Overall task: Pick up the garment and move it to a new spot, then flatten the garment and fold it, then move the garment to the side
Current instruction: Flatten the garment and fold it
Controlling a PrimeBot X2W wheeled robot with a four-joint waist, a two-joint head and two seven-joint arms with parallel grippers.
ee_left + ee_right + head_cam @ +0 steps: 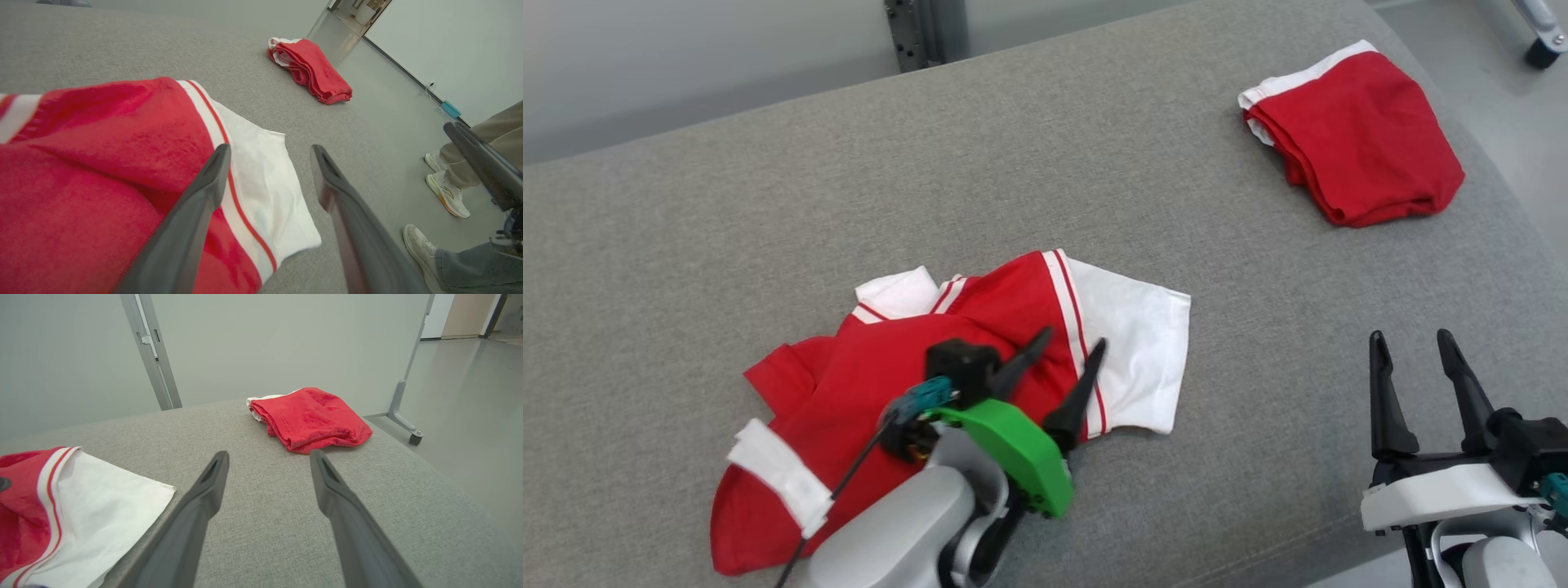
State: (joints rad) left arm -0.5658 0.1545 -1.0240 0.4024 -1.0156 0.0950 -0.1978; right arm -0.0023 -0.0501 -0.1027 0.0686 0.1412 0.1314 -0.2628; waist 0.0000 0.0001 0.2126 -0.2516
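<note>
Worktop [1094, 163] has room, but the garment [849, 384] lies bunched at its near left. Flattening it as it lies could press the creases in, and dragging it toward the folded red pile [1356, 139] at the far right could muddle the two. Left pincer [1073, 339] hangs spread and empty over the white sleeve [1135, 351]; right pincer [1410, 335] is open too, off the cloth, so a shallow pinch may catch one layer only. Long axis runs from the red end at near left to the white sleeve at right, with no collar to be made out.
</note>
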